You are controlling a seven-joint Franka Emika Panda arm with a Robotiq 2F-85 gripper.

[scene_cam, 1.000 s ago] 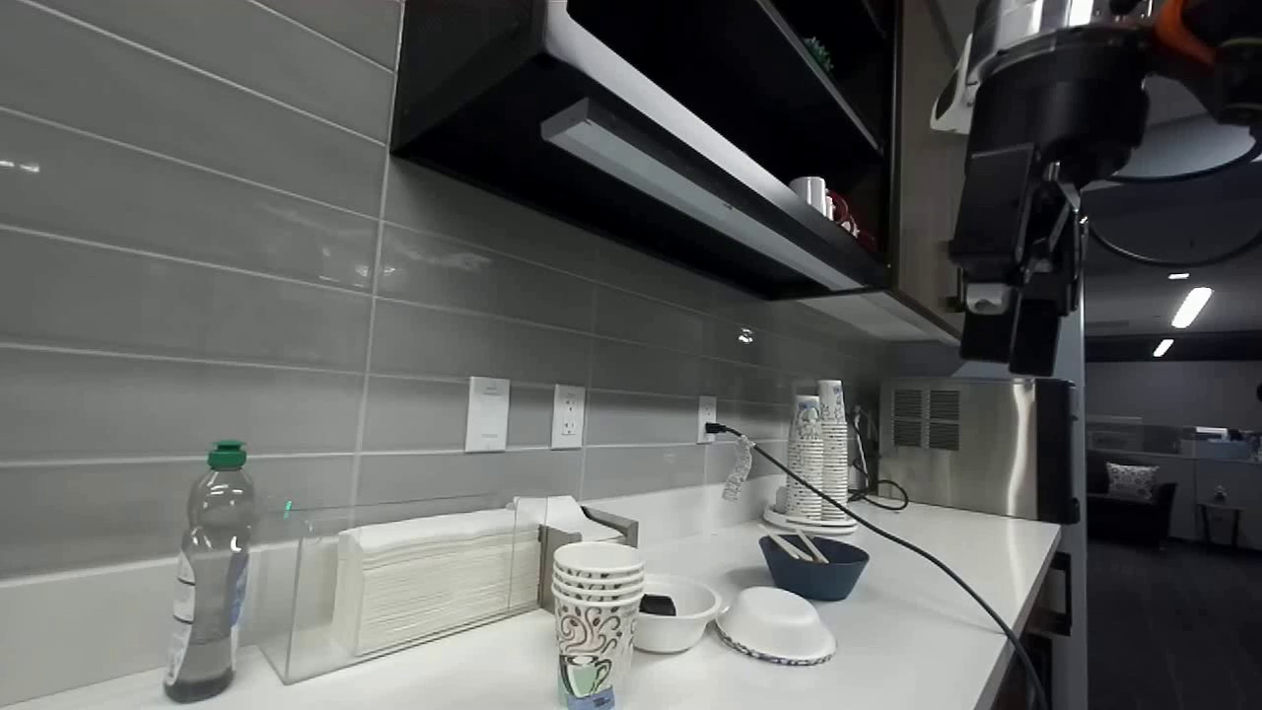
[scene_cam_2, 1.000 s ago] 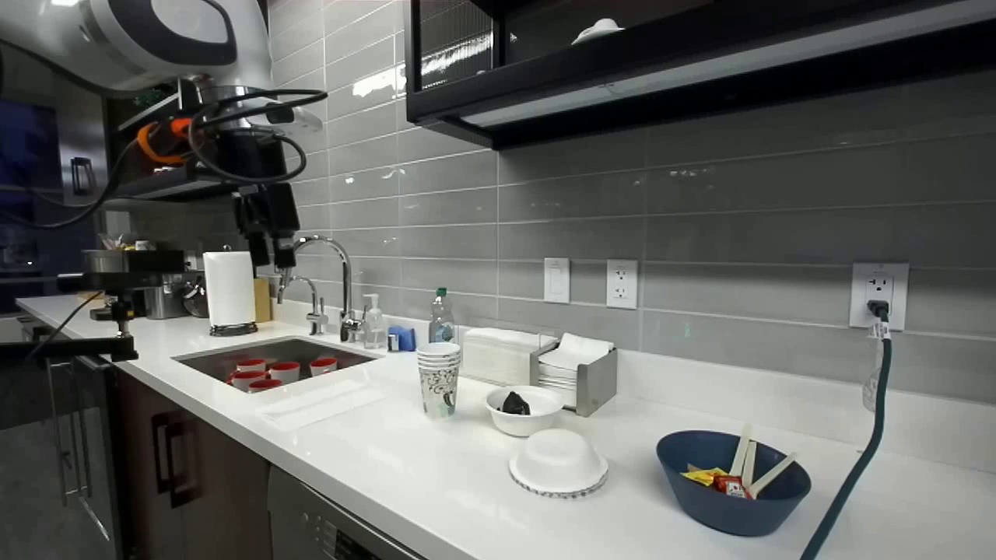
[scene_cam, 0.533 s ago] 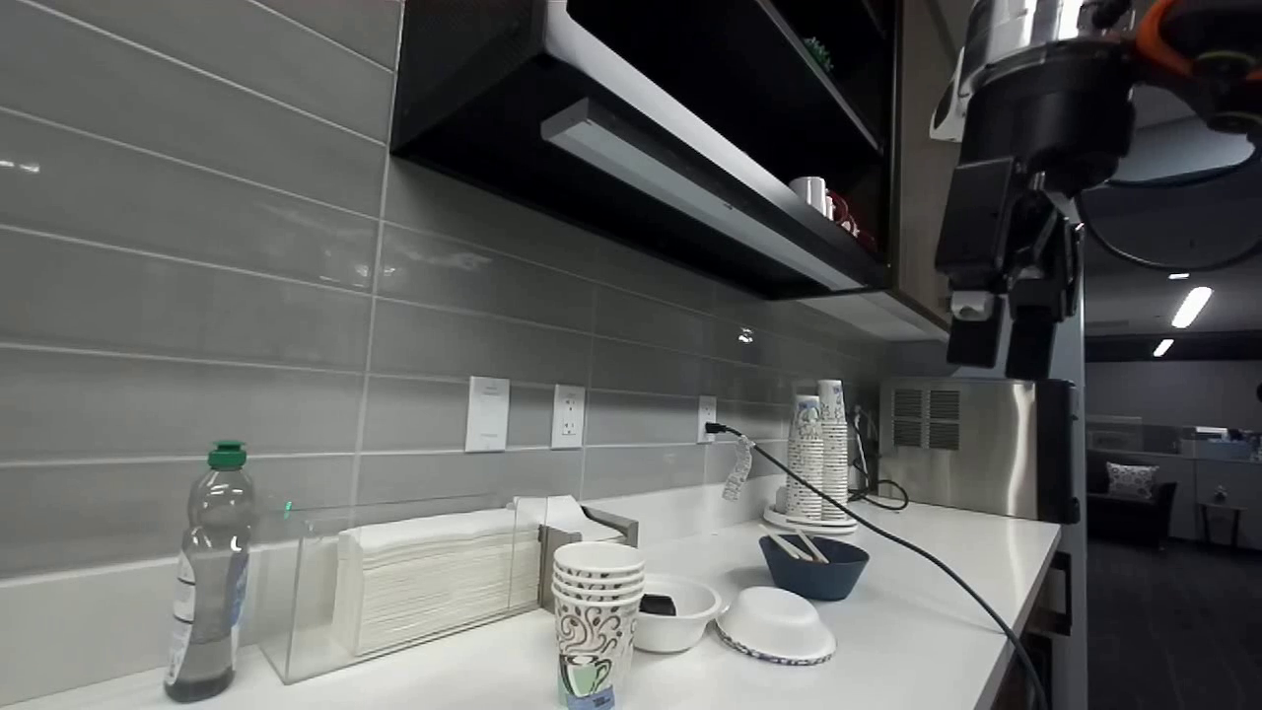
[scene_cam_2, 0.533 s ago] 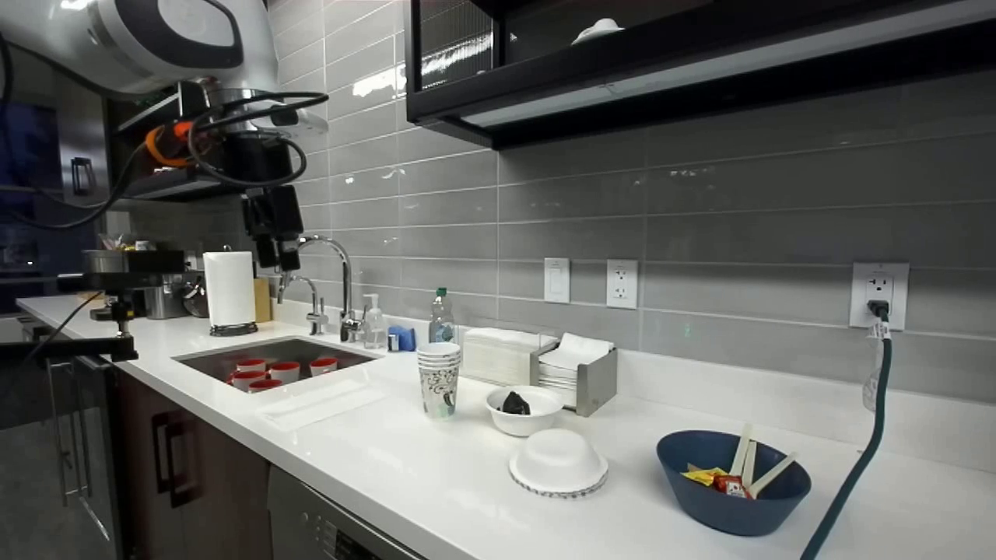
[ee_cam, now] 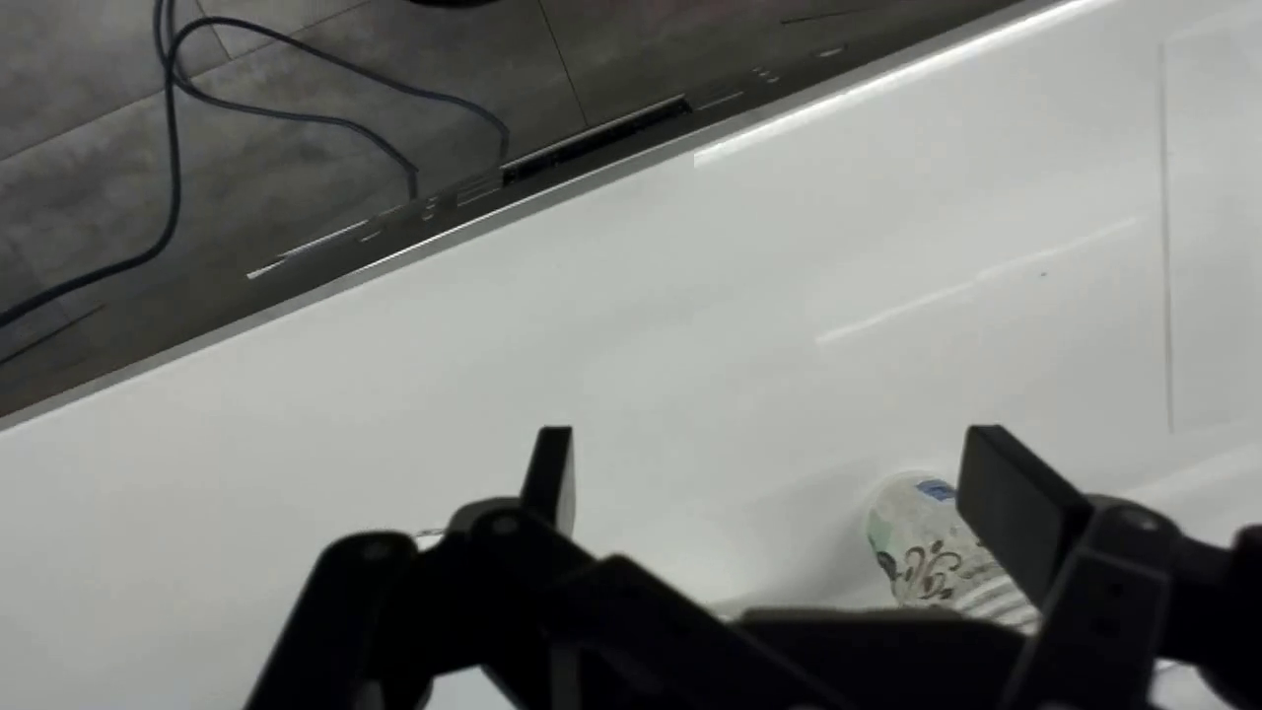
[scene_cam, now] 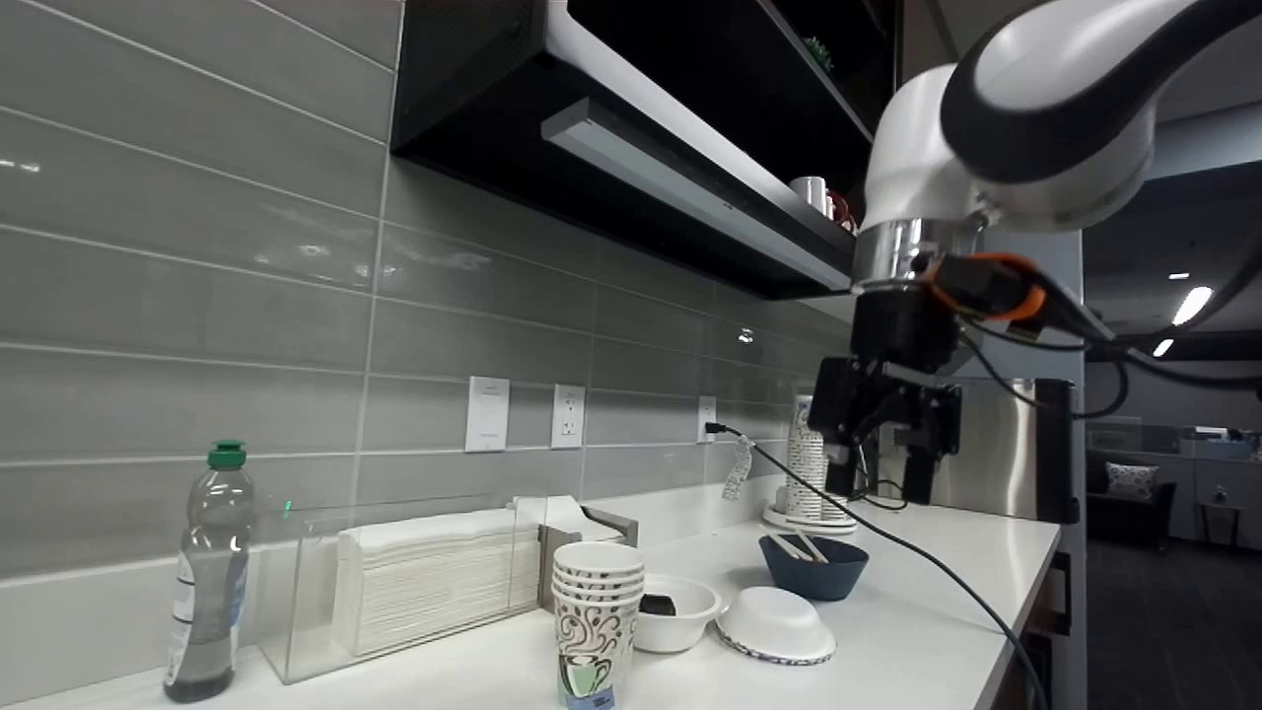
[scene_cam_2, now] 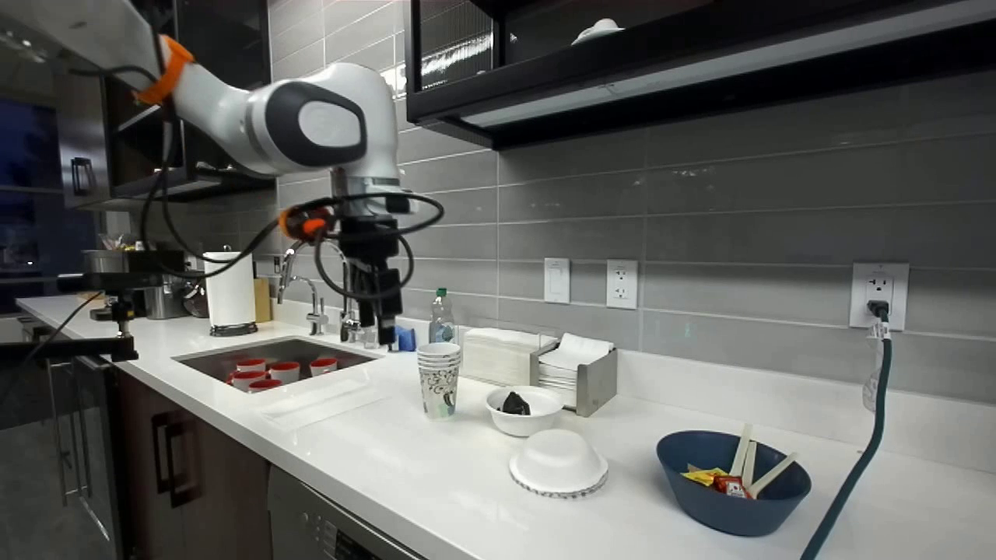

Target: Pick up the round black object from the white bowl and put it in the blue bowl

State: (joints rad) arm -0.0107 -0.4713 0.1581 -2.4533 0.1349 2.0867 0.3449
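Hand [scene_cam: 879, 483] spread; black object [scene_cam_2: 515, 404], long axis unclear

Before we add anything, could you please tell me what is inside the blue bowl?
In an exterior view, the blue bowl holds a yellow packet, a red packet and three pale sticks. Its near wall and contents hide the bottom; anything beneath cannot be seen.

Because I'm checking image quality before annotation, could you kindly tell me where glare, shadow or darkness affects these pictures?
In the wrist view, bright streaks, likely glare, mark the white counter, with soft shadow beside the patterned cups; in both exterior views, glints spot the wall tiles, and the round black object shows little detail; in an exterior view, the background room is dim.
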